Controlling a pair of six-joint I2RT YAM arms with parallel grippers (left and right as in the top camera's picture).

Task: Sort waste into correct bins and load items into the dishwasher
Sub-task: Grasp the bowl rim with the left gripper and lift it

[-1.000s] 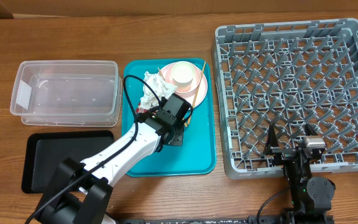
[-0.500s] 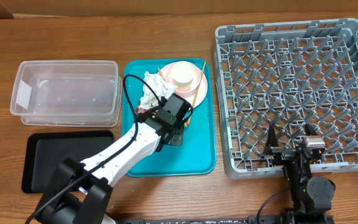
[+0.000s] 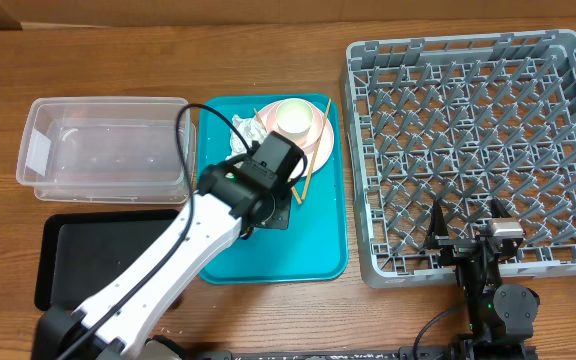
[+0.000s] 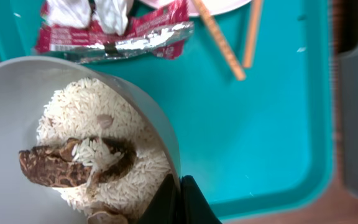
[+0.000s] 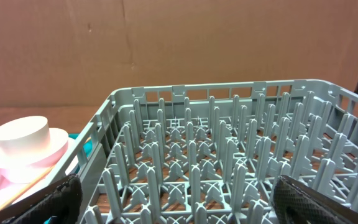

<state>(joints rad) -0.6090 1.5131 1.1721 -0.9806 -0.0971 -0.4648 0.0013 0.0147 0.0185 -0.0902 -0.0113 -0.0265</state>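
Because the bowl (image 4: 11, 99) held rice (image 4: 110, 134) and brown scraps (image 4: 51, 173), my left gripper (image 4: 179, 200) was clamped shut on its right rim, so that it sat level over the teal tray (image 4: 266, 137). I judged the food had to be emptied before the bowl could go to the dish rack (image 3: 468, 140). My right gripper (image 5: 179, 194) hung at the rack's front edge, jaws wide, holding nothing. I counted one bowl in my left gripper and one cream cup (image 3: 294, 119) sitting on one pink plate (image 3: 320, 148). Two chopsticks (image 4: 225, 43) leaned off the plate. One red wrapper (image 4: 114, 38) and one white napkin (image 4: 89, 11) lay beside the bowl. Two bins, the clear tub (image 3: 108, 150) and the black tray (image 3: 73, 255), stood left of the teal tray.
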